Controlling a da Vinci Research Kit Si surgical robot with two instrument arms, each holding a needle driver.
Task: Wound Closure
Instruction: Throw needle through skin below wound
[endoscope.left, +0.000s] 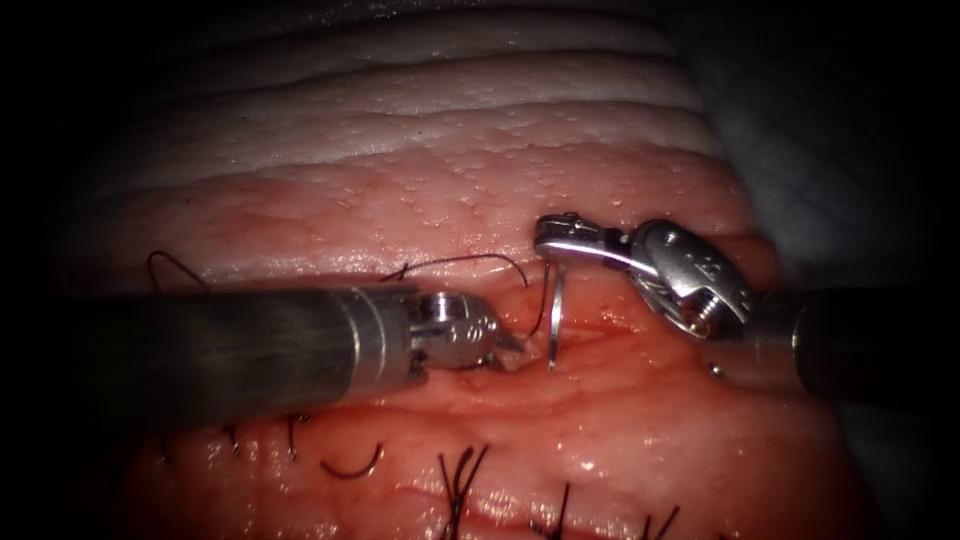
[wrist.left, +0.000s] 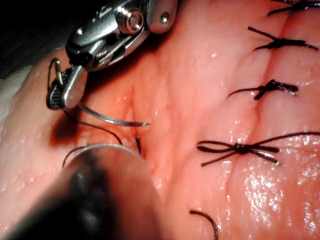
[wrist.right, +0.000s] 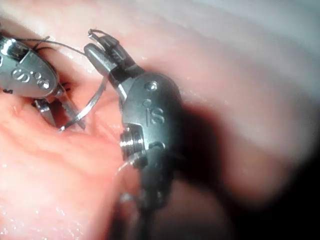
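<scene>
Endoscope view: right tool (endoscope.left: 548, 232) clenched on needle (endoscope.left: 555, 315) near its blunt end, point down at the cut (endoscope.left: 580, 335).
Left tool (endoscope.left: 505, 345) at the cut's left lip beside the needle point, tips on tissue (endoscope.left: 450, 190); jaw state cannot be told. Thread (endoscope.left: 470, 262) arcs above the left tool. Tied stitches (wrist.left: 240, 149) toward tissue's near edge; open surface toward far edge.

Both tools are polished, shiny metal: the left tool (endoscope.left: 505, 345) and the right tool (endoscope.left: 550, 232). The needle (endoscope.left: 555, 310) is smooth bright steel. The tissue (endoscope.left: 450, 200) looks wet, glossy and pebbled; beside it, the thread (endoscope.left: 460, 262) is dark and matt.
</scene>
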